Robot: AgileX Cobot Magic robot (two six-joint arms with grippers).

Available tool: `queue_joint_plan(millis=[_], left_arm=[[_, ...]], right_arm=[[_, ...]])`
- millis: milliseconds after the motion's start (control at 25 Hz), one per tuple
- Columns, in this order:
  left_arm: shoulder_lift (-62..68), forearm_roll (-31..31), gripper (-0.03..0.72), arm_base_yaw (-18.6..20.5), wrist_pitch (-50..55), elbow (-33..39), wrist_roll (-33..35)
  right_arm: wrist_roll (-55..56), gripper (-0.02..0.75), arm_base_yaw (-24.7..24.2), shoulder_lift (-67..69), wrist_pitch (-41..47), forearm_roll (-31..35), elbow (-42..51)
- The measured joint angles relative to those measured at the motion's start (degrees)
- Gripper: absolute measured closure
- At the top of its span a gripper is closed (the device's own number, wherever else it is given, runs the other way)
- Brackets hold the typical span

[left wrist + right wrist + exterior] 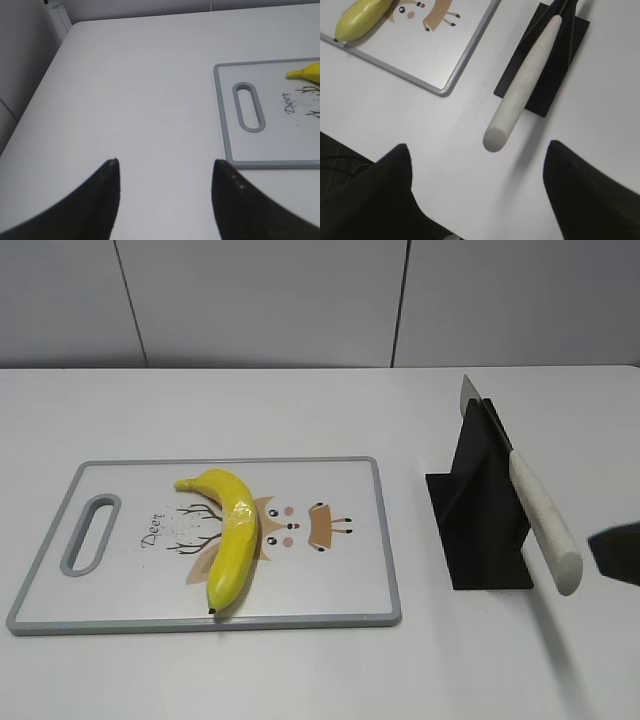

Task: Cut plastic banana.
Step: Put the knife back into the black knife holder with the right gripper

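Plastic banana [233,538] lies on cutting board [340,590]; knife [530,508] rests in stand [480,530].

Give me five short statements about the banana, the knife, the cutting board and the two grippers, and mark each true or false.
1. The plastic banana lies on the cutting board. True.
2. The knife is held in the right gripper. False: it rests in the black stand, and the right gripper is open with the handle in front of it, untouched.
3. The left gripper is open over bare table, beside the board's handle end. True.
4. The banana is already cut in two. False: it is in one piece.
5. The black stand sits on the cutting board. False: it stands on the table, to the right of the board in the exterior view.
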Motion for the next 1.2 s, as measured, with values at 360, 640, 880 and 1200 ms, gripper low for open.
queue_joint_plan(millis=[360,640,880,1200], left_arm=[[0.0,0.0,0.151,0.0,0.0,0.05,0.0],[0.0,0.0,0.153,0.0,0.0,0.05,0.0],[0.0,0.0,0.153,0.0,0.0,0.05,0.0],[0.0,0.03,0.154,0.0,0.01,0.05,0.0]], right_arm=[[-3.11,0.146,0.0,-25.53,4.92,0.06,10.37],[-5.05,0.155,0.0,-35.71,6.6,0.06,15.44],[-5.21,0.177,0.0,-37.48,6.94,0.01,16.18],[-5.34,0.211,-0.59,-40.62,6.94,0.22,16.18]])
